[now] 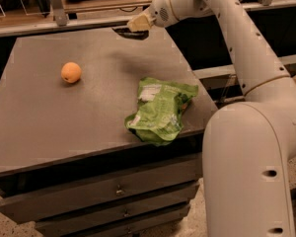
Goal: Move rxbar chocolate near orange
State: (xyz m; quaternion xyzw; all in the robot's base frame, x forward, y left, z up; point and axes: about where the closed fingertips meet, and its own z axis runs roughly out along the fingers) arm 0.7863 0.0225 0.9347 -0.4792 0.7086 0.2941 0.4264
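The orange (71, 72) is a small round fruit on the left part of the dark table top (49, 122). My gripper (137, 24) is near the table's far edge, raised above the surface, and is shut on the rxbar chocolate (130, 32), a flat dark bar sticking out to the left beneath the pale fingers (140, 21). The bar hangs in the air, well to the right of and behind the orange.
A crumpled green snack bag (160, 110) lies near the table's front right edge. A shelf rail with a metal post (55, 6) runs behind the table. Drawers (118, 189) sit below the table top. My white arm and base (251, 147) stand to the right.
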